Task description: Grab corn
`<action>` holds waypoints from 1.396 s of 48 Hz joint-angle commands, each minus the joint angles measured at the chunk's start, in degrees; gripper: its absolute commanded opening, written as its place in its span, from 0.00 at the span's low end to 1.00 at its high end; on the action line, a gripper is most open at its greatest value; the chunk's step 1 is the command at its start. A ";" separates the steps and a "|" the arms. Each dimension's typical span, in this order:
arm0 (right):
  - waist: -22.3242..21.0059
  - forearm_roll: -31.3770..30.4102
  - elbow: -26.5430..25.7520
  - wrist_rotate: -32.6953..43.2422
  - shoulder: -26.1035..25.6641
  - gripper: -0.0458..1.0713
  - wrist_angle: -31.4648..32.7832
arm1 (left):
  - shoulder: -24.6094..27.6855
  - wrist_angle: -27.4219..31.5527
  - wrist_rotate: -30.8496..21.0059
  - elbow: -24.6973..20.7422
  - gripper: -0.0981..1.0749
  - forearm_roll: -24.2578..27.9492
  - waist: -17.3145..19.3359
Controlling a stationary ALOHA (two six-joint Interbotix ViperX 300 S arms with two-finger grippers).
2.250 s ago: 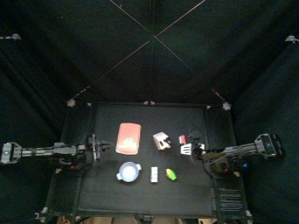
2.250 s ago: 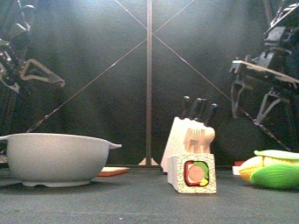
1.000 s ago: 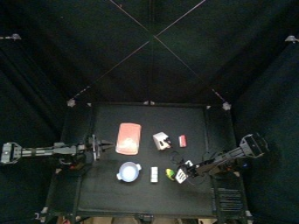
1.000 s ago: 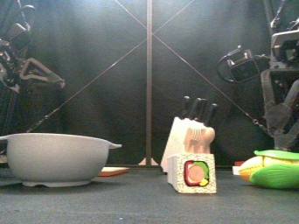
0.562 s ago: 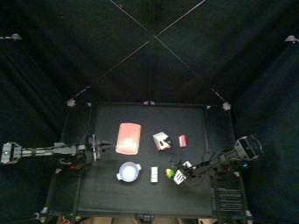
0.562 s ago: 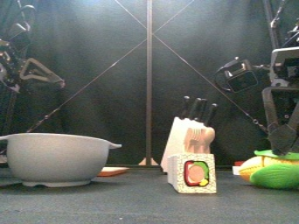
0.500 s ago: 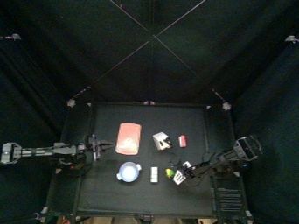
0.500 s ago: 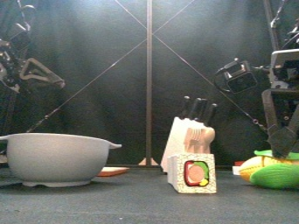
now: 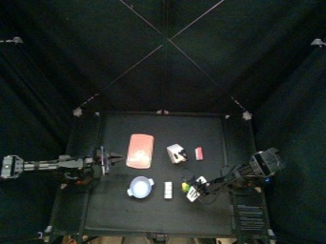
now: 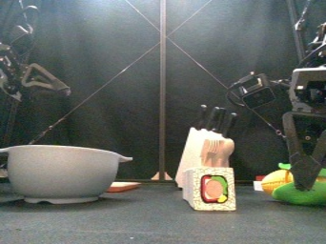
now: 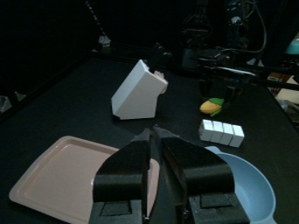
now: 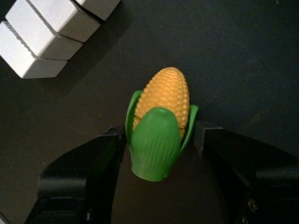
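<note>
Your right hand (image 12: 158,179) hangs spread wide, straddling the corn (image 12: 159,122), which lies on the bench (image 12: 246,52) beside the white blocks (image 12: 52,31). Lower squarely, probably slightly further, then close across its green husk.

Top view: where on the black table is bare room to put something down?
The black table's front strip, before the round blue-white dish, is bare, as is the far strip behind the orange-red pad and white knife block. It is crowded around the yellow-green corn, under the right gripper.
</note>
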 commanded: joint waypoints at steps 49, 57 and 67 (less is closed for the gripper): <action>-1.23 0.44 -2.11 0.00 -14.50 0.64 2.20 | 0.09 -0.53 0.35 -2.81 0.55 4.13 2.99; -1.49 0.26 -1.76 0.00 -14.68 0.64 1.93 | 0.09 -0.53 0.35 -2.81 0.55 4.75 3.43; -1.41 0.44 -1.76 0.00 -14.50 0.64 1.76 | 0.09 -0.53 0.35 -2.81 0.55 4.83 3.60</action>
